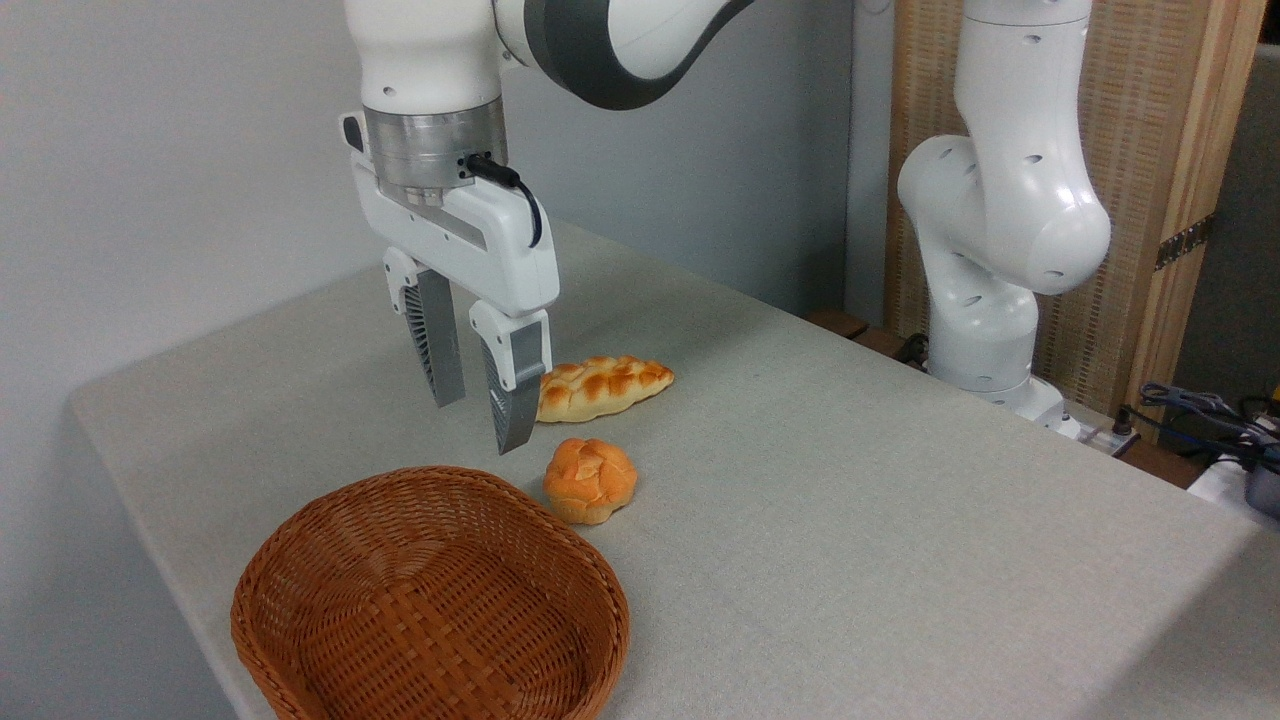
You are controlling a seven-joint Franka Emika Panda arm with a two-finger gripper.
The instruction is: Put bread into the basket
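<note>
The claw's near finger (515, 385) hides the bread's (605, 386) left end; the basket's (300, 560) front rim runs off the bottom edge.

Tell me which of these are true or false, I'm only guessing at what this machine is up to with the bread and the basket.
1. The basket has nothing in it. True.
2. The gripper is clamped on the braided loaf. False: its fingers are apart and hold nothing; the loaf lies on the table.
3. The round bun sits between loaf and basket. True.
4. The bun lies inside the basket. False: it rests on the table beside the rim.
</note>
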